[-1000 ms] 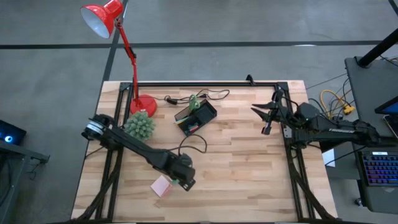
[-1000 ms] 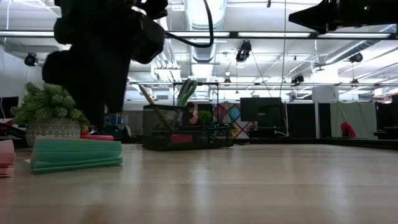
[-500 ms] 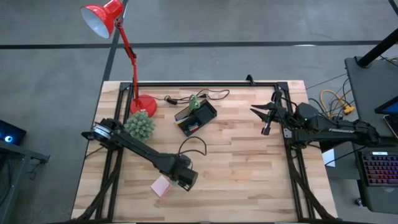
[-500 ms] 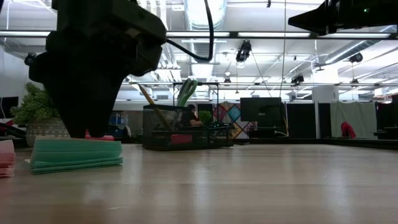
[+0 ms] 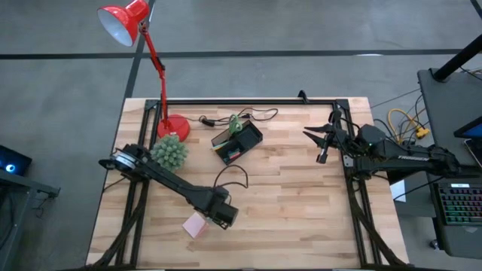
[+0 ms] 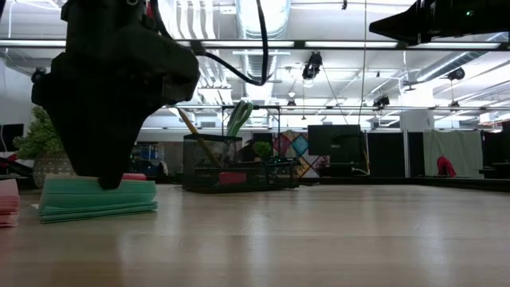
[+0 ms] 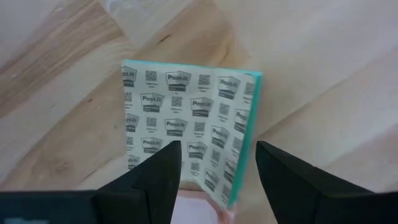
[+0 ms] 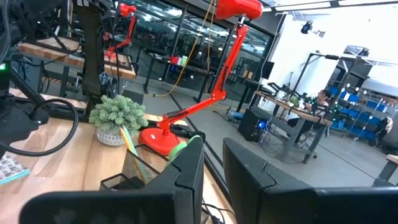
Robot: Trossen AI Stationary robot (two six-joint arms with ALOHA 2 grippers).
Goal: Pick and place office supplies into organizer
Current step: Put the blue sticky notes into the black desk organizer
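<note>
While the green-white patterned pad point(image 7: 189, 134) lies flat on the wooden table point(image 5: 301, 196), the left pincer point(image 7: 217, 165) sits right over it with its two dark fingers point(image 7: 158, 177) spread, one on each side of the pad's near edge, nothing clamped yet. From the wrist cam the pad fills the gap between the fingers, printed face up, with a teal edge on one side. A pink pad point(image 5: 195, 224) peeks out just beside it, touching or nearly so; from overhead that pink square is tucked right against the pincer's head point(image 5: 221, 216).

At table height the teal stack point(image 6: 97, 198) sits directly under the big dark gripper body, whose tip looks to be down at the stack's top. Whether it's actually touching is hard to call.

Farther off from that pincer, toward the back of the table, stands the black mesh organizer point(image 5: 236, 141) with a pencil and something green already sticking out of it. A small potted plant point(image 5: 170, 152) stands beside the left arm's forearm, and the red desk lamp point(image 5: 143, 45) has its base behind the plant.

Way over at the opposite edge, the right pincer point(image 5: 322, 138) hangs well apart from everything, up off the table, fingers nearly together and holding nothing.
</note>
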